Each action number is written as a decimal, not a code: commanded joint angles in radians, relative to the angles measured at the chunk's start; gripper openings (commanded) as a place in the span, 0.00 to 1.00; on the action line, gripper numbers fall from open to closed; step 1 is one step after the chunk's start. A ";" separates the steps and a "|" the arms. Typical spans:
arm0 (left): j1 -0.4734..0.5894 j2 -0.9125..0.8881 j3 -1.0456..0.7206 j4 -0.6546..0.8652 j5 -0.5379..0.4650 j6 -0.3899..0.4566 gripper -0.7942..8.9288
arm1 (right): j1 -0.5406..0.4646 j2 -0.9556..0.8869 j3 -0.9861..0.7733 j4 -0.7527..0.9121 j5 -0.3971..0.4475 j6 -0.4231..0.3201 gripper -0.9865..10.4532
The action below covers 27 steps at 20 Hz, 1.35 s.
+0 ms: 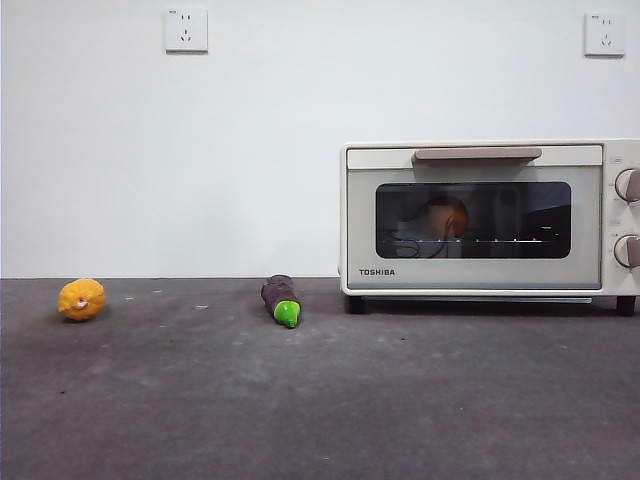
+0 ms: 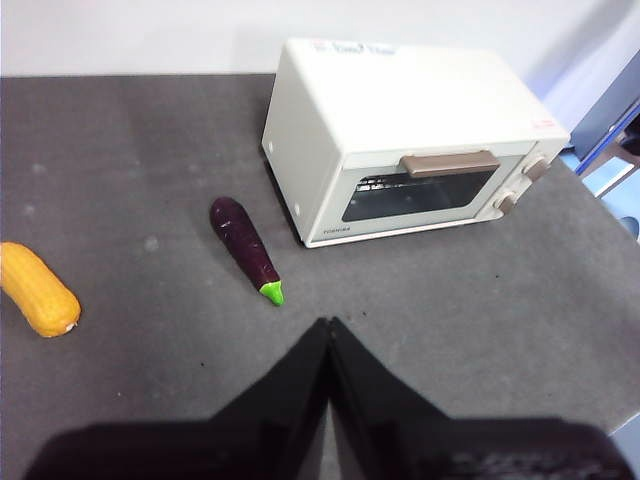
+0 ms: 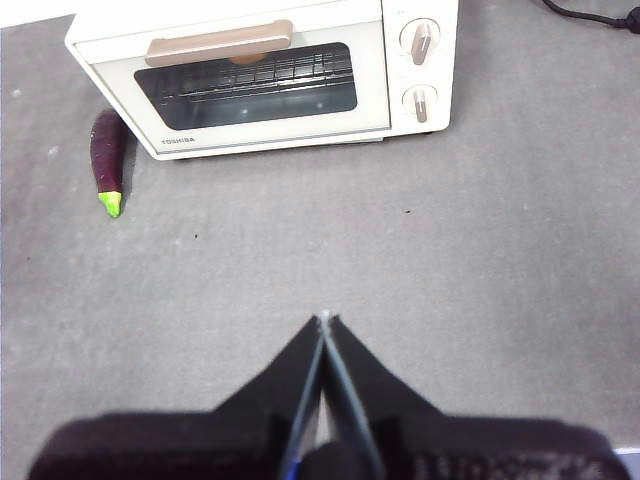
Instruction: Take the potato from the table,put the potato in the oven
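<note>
We see the table point(image 1: 320, 400) first: flat dark grey, rough and speckled, spanning the whole scene; its edges are cut off in the front view. Behind it a plain white wall w/ two sockets point(image 1: 186, 30).

Oven point(image 1: 490, 220) stands far right, cream-white box, door closed, beige bar handle point(image 1: 477, 155), TOSHIBA lettering; its right side w/ the knobs point(image 1: 628, 185) is cropped in the front view. Thru the dark glass we make out a rounded orange-brown lump, the potato point(image 1: 445, 217), inside on the rack, but it's dim and mixed w/ reflections, so shape and skin are hard to read. The wrist views show mostly the wire rack behind the glass; potato partly visible in the right one, just under the handle.

Eggplant point(image 1: 281, 297) lies on the table just left of the oven, apart from it: purple, glossy, elongated, green tip toward us. Far left sits a yellow-orange corn cob point(image 1: 81, 298), bumpy and matte; in the left wrist view it's partly cut off.

Left gripper point(image 2: 328, 325) and right gripper point(image 3: 325, 320): both w/ black jaws pressed together, holding nothing, above bare table near us, well apart from the oven.
</note>
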 commanded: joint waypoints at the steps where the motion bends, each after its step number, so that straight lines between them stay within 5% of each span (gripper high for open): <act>1: -0.003 0.001 0.003 0.006 -0.002 0.013 0.08 | 0.002 -0.001 -0.003 0.005 0.001 0.007 0.09; 9: 0.015 0.100 0.002 0.004 -0.019 0.023 0.08 | 0.002 -0.001 -0.003 0.005 0.001 0.007 0.09; 14: 0.026 0.114 0.000 0.080 -0.210 0.280 0.08 | 0.002 -0.001 -0.003 0.005 0.001 0.007 0.09; 17: 0.073 0.109 -0.017 0.185 -0.232 0.372 0.08 | 0.002 -0.001 -0.003 0.005 0.001 0.007 0.09; 27: 0.356 -0.048 -0.259 0.541 -0.155 0.385 0.08 | 0.002 -0.001 -0.003 0.005 0.001 0.007 0.09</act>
